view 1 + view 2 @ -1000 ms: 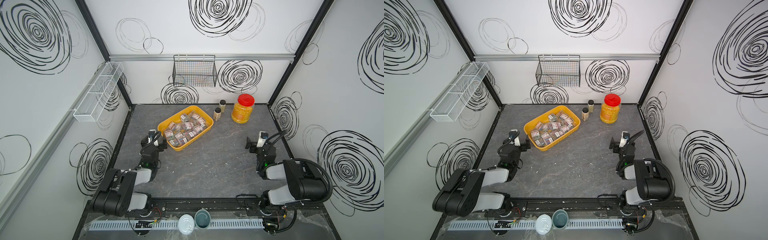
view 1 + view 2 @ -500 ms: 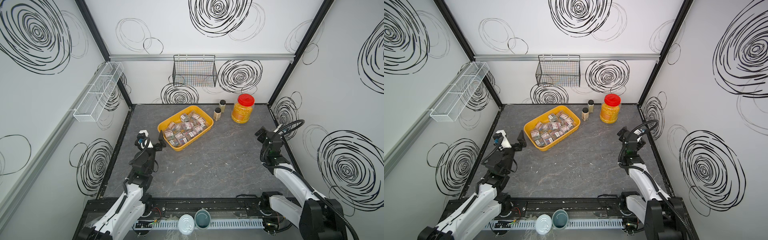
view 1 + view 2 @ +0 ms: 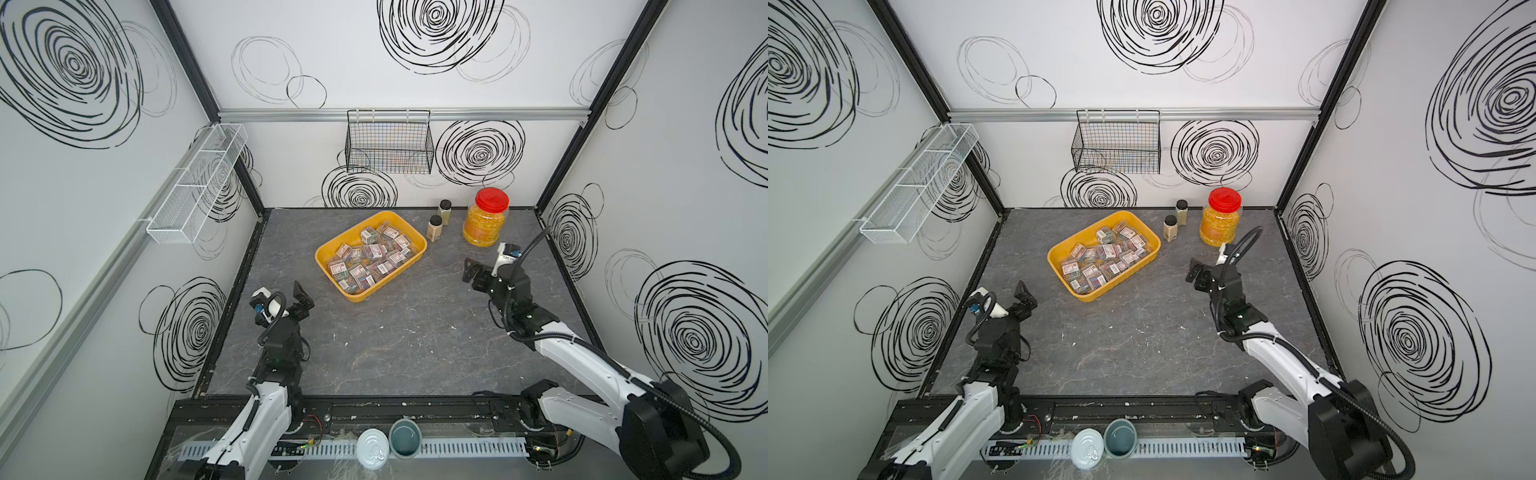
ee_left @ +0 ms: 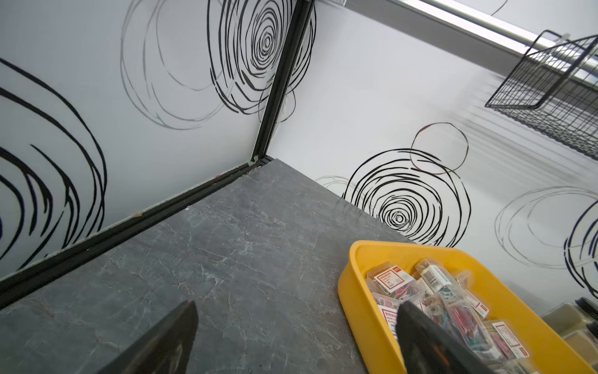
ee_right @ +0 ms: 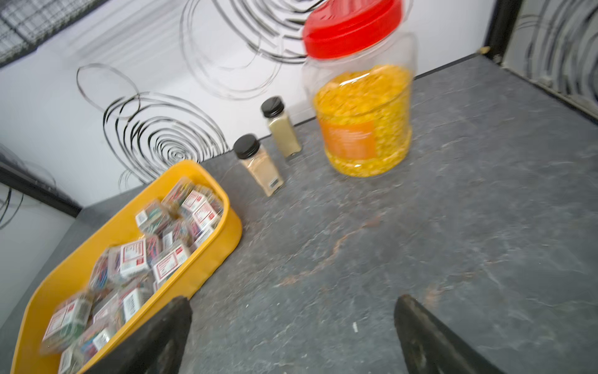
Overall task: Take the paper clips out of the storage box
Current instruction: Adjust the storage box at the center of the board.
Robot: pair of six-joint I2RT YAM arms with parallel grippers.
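Paper clips (image 3: 371,259), in small clear labelled cases, lie heaped inside the storage box (image 3: 347,233), a yellow tray on the grey table (image 3: 415,332). The box's long axis slants from near-left to far-right.

Left gripper (image 3: 304,301): near the box's near-left short end, jaws spread wide, holding nothing. In the left wrist view the box shows partly in the gap between the two fingers, the rest behind and past the right one.

Right gripper (image 3: 471,276): off the box's right-hand long side and farther from it, likewise spread and empty.

The left arm appears the nearer. Its reach would run forward and rightward over the box's near wall, then down onto a case.

Two black-capped bottles (image 3: 434,228) stand just beside the box's far-right corner, with a red-lidded jar (image 3: 485,222) beyond them. They probably crowd only a right-arm approach. A black wire basket (image 3: 388,141) hangs on the wall behind the box.
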